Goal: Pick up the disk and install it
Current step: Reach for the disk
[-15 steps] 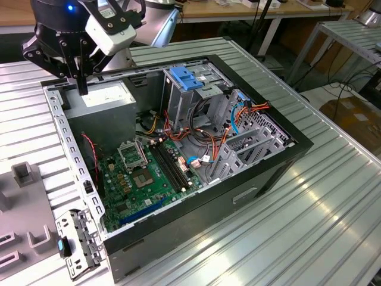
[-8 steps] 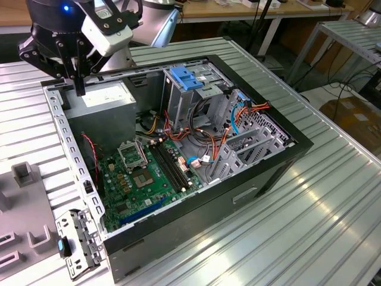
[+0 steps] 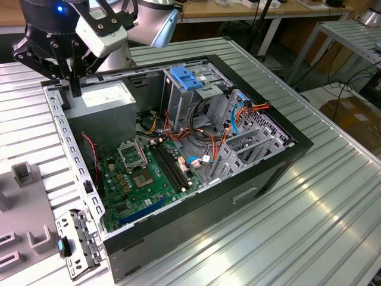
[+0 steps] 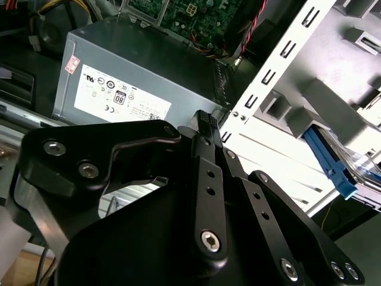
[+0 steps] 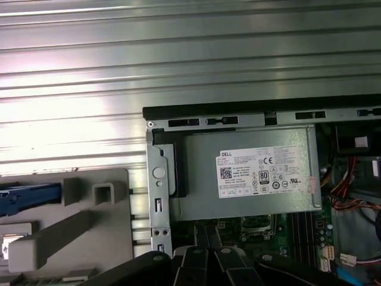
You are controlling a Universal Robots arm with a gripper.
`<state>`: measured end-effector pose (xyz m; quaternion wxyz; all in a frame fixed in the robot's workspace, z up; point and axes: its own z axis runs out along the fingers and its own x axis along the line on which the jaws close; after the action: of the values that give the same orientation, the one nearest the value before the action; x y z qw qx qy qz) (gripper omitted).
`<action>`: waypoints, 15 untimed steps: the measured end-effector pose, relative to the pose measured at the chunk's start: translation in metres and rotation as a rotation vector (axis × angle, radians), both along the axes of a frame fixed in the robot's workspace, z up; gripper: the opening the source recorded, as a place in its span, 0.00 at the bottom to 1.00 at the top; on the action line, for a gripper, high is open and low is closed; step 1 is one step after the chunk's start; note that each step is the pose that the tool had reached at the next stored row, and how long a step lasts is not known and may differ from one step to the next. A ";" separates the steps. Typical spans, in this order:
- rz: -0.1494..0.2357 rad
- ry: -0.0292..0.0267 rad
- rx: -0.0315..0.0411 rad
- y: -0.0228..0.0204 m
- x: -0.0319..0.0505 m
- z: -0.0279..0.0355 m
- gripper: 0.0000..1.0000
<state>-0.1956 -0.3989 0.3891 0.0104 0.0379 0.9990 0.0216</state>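
Ribbed metal tabletop [image 3: 333, 214] carrying one open computer case [image 3: 196, 232] across its middle. Inside the case:
- one grey power supply [image 3: 106, 98] in the corner below the arm
- one green motherboard [image 3: 143, 176]
- one grey drive cage [image 3: 190, 101] topped by one blue latch [image 3: 189, 78]
- loose coloured cables [image 3: 208, 136]

One grey holder block [image 5: 65, 229] outside the case, toward the tabletop edge at the exterior view's left, cradling the disk [image 4: 331, 161], blue side rail showing. Arm [image 3: 149, 21] bent downward, tool [image 3: 76, 89] pointing straight down just above the case rim beside the power supply. Fingers drawn together, gripping nothing.
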 end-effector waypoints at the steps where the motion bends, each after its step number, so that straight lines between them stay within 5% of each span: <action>1: 0.000 0.0003 -0.0001 0.0000 -0.0005 0.0000 0.11; 15: 0.000 0.0063 -0.0001 0.0000 -0.0115 -0.0011 0.11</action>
<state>-0.2072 -0.3989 0.3880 0.0073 0.0380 0.9990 0.0215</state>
